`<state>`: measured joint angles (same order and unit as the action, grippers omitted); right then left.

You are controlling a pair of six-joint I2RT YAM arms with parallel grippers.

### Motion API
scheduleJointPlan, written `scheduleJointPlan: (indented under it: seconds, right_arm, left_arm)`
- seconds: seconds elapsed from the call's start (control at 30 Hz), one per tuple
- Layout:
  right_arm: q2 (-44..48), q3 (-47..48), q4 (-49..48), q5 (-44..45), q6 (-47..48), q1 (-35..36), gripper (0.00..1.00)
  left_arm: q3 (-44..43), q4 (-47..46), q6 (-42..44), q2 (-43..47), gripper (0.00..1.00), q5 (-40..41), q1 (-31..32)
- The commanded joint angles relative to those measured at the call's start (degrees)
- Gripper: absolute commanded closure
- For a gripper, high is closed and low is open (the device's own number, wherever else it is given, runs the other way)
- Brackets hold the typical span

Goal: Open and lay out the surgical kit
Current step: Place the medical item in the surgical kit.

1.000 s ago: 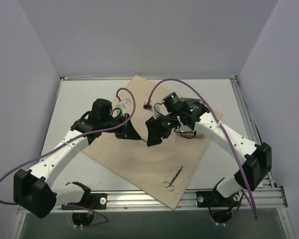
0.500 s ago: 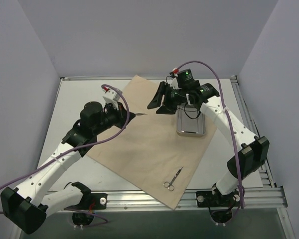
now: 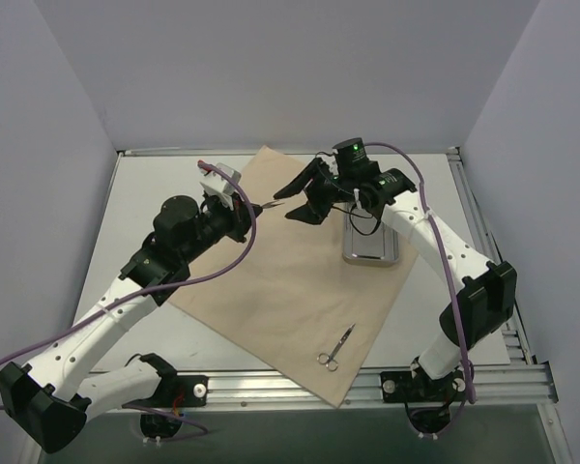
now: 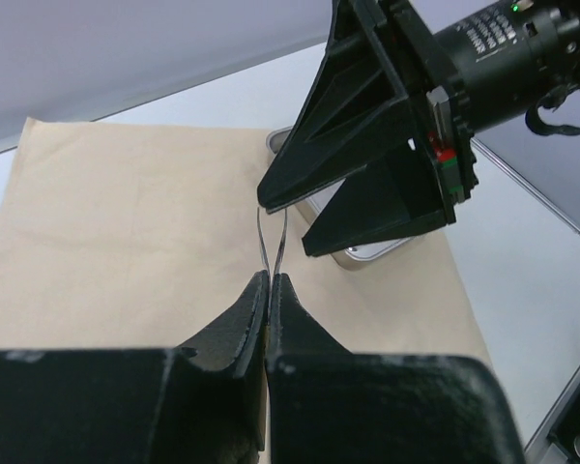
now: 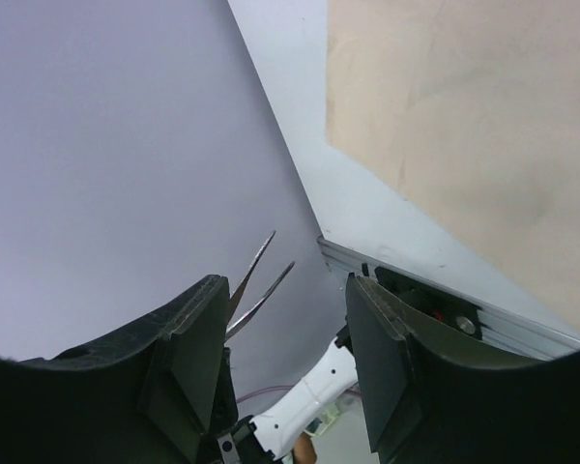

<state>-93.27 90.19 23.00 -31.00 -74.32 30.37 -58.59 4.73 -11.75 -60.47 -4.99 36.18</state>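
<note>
Both claws have converged: left claw (image 4: 269, 290) clamped on tweezers (image 3: 268, 205), right claw (image 3: 282, 205) apart around their tips.

No text, brand or number can be read in any view. There is fine white print on the black round housing (image 4: 503, 34) of the right arm, up and to the right of the shiny rectangular steel tray (image 4: 365, 254) in the left wrist view, but the letters are too small to make out. A small white tag with a red part (image 3: 216, 180), to the left of that tray in the top view, is also too small to read.
</note>
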Motion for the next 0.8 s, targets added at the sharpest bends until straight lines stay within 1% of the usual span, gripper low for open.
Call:
scheduleJointPlan:
  seconds: [0.0,0.2,0.4,0.47,0.5,0.53,0.6,0.63,0.67,0.7,0.73,0.77]
  right_arm:
    - [1.52,-2.21,-3.93,0.77,-6.35,1.88,0.48]
    - [-0.33,-1.16,-6.04,0.94,-7.06,3.64,0.49]
    - [-0.94,-1.42,-8.5,1.56,-8.47,3.73,0.57]
    - [-1.47,-1.42,-9.46,1.21,-9.43,3.91,0.64]
    - [-1.38,-1.25,-9.56,1.82,-9.61,3.99,0.66]
    - [-1.47,-1.16,-9.82,2.09,-9.87,4.08,0.74]
    - [-1.3,-1.25,-10.08,2.35,-10.66,4.08,0.85]
    - [-1.3,-1.33,-10.0,2.96,-10.67,4.08,0.94]
    - [-1.12,-1.34,-9.74,3.4,-10.58,4.08,0.99]
    - [-1.12,-1.34,-9.47,3.84,-9.71,4.08,1.0]
    - [-1.21,-0.64,-8.86,4.8,-8.74,3.91,1.0]
    - [-1.38,0.06,-6.5,5.51,-7.43,3.82,1.0]
  left_arm:
    - [-2.94,-3.76,1.73,0.0,0.98,0.95,0.64]
    - [-2.94,-3.76,1.47,-0.62,0.98,-0.8,1.87]
    - [-2.24,-3.77,1.29,-0.18,0.98,-1.33,3.98]
    - [-1.97,-3.59,1.12,0.0,0.98,-1.16,4.51]
    - [-1.97,-3.42,1.2,-0.09,0.98,-0.98,4.68]
    - [-2.14,-2.8,1.29,-0.18,0.98,-0.9,5.03]
    - [-2.58,-2.01,1.64,-0.44,0.97,-0.81,5.12]
    - [-3.54,-0.27,1.64,-0.61,0.93,-0.81,5.21]
    - [-4.25,1.06,1.21,-0.88,0.81,-0.81,5.21]
    - [-4.95,2.2,1.2,-1.4,0.71,-1.94,5.21]
    - [-5.74,5.08,1.11,-1.67,0.58,-2.56,5.21]
    - [-7.31,6.59,0.94,-1.93,0.42,-3.26,5.04]
